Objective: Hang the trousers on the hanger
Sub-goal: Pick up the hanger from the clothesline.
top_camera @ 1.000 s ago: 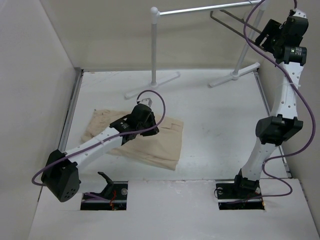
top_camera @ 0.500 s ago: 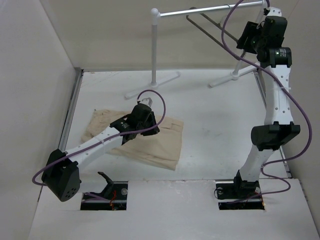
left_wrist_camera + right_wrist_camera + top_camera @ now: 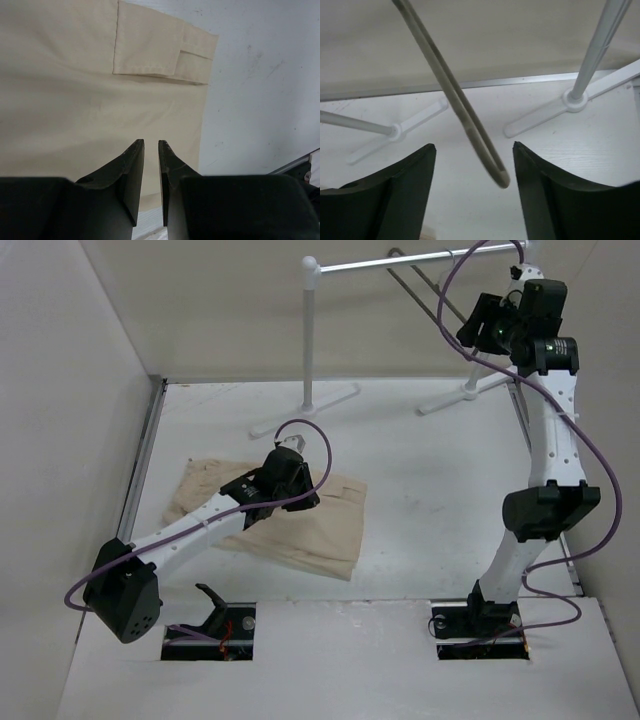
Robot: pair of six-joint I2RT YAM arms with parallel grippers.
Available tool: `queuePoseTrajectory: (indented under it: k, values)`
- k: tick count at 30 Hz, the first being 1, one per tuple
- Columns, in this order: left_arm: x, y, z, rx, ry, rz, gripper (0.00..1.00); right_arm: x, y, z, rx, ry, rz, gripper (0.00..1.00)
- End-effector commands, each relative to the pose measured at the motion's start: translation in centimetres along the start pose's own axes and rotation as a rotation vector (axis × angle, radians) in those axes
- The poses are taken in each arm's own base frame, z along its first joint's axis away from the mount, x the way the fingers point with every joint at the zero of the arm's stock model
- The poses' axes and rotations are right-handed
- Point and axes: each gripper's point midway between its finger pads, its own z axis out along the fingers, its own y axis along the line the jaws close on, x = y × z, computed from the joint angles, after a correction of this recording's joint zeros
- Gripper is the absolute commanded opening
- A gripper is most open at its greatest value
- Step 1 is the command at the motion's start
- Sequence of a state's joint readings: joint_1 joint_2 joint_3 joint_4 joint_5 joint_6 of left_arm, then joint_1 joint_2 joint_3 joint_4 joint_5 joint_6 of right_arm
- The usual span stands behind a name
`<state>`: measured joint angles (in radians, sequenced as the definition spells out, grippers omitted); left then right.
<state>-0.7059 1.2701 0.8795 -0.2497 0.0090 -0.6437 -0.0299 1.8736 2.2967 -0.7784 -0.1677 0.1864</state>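
Trousers are flat on the desk at lower left of the top view. They haven't shifted over the last second and are nowhere near the hanger, which hangs on the white garment rack at upper right.

What changed:
- Right pincer has swung left from the far upper-right corner, along the rack rail and in toward the hanger.
- The hanger's outline also sits further left along the rail than a second ago. Can't tell whether the arm nudged it or it swung on its own.
- Left side hasn't moved at all.

My read: this is the fetch-the-hanger step, about to become a grasp. The task itself has barely started, since no cloth is on the hanger yet.

Right pincer:
- In the wrist view its fingers are wide apart.
- The hanger's rounded lower corner sits in the gap between them, close to the right-hand finger.
- I see clearance on both sides, so it brackets the hanger without clamping it.
- The wire is thin and free to swing, so closing off-centre could knock it away. Squaring up first looks sensible.

Left pincer:
- It is parked over the trousers with fingers almost together, only a thin slit between them and nothing in it.
- Tips point at plain cloth below the flap pocket, near the fabric's right edge.
- They don't touch the cloth.
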Motion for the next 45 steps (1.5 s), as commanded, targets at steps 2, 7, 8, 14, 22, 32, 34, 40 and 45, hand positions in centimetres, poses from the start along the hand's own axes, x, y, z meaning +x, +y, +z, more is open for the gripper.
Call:
queuePoseTrajectory:
  k: [2, 7, 8, 14, 22, 32, 34, 40, 45]
  values:
    - [-1.1, -1.1, -0.7, 0.039, -0.057, -0.001, 0.17, -0.8, 2.3, 0.1, -0.077, -0.034, -0.014, 0.54]
    - [-1.2, -1.2, -0.9, 0.042, -0.068, -0.007, 0.16, -1.0, 4.5, 0.7, -0.059, -0.075, -0.089, 0.29]
    - [-1.3, -1.1, -1.0, 0.041, -0.072, -0.009, 0.16, -1.2, 4.8, 0.8, -0.046, -0.088, -0.109, 0.26]
    - [-1.4, -0.5, -1.2, 0.035, -0.084, -0.029, 0.16, -1.0, 6.7, 0.8, 0.029, -0.126, -0.214, 0.05]
    - [-1.6, -0.4, -1.4, 0.041, -0.099, -0.039, 0.16, -2.8, 8.4, -0.3, 0.102, -0.220, -0.259, 0.00]
    - [-1.7, -0.2, -1.4, 0.037, -0.109, -0.046, 0.16, -5.4, 9.9, -4.2, 0.118, -0.313, -0.220, 0.00]
    - [-1.8, -0.2, -1.4, 0.037, -0.109, -0.048, 0.16, -5.3, 10.0, -5.0, 0.120, -0.308, -0.218, 0.00]
    - [-1.8, -0.6, -1.3, 0.046, -0.109, -0.045, 0.16, -3.6, 9.5, -5.9, 0.141, -0.260, -0.206, 0.00]
    - [-1.6, -0.8, -1.3, 0.048, -0.110, -0.047, 0.16, -3.5, 9.2, -6.9, 0.149, -0.268, -0.193, 0.00]
